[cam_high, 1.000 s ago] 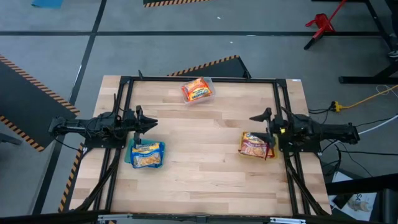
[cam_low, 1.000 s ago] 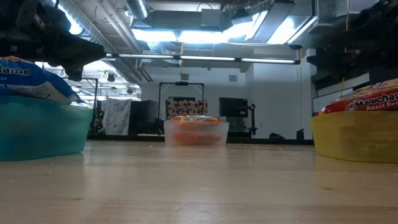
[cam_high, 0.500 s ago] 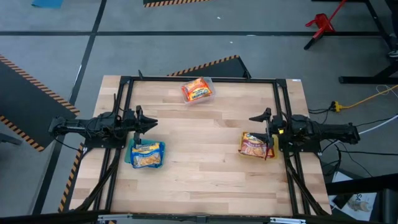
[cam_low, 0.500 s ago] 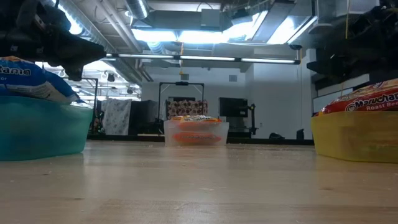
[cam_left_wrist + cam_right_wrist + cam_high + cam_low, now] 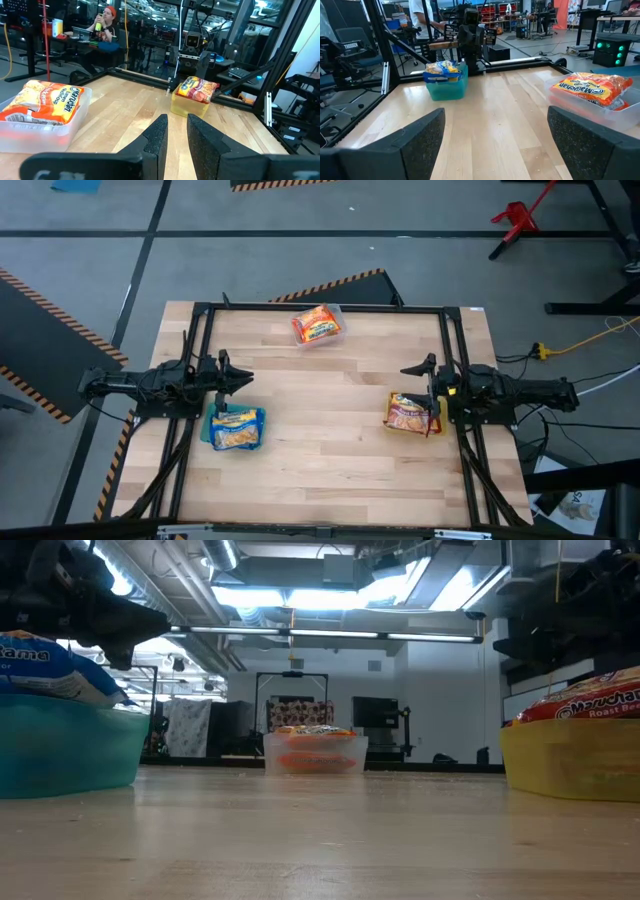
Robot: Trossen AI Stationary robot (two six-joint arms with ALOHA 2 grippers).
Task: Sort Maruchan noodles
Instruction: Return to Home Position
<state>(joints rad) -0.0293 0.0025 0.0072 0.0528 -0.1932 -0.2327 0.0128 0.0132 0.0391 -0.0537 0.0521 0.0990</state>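
Observation:
Maruchan noodles lie in three bins on the wooden table. Blue-and-yellow packets (image 5: 238, 430) fill the teal bin (image 5: 446, 86) at the near left. Orange-red packets (image 5: 317, 326) lie in the clear bin (image 5: 30, 132) at the far middle. Dark red packets (image 5: 410, 414) lie in the yellow bin (image 5: 190, 106) at the right. My left gripper (image 5: 245, 379) hangs level at the left edge, just beyond the teal bin, its fingers a narrow gap apart with nothing between them. My right gripper (image 5: 420, 380) hangs level at the right edge above the yellow bin, wide open and empty.
A black frame (image 5: 320, 307) runs round the table's far, left and right sides. The middle of the wooden top (image 5: 320, 410) lies bare between the bins. People stand in the room beyond the table (image 5: 105, 25).

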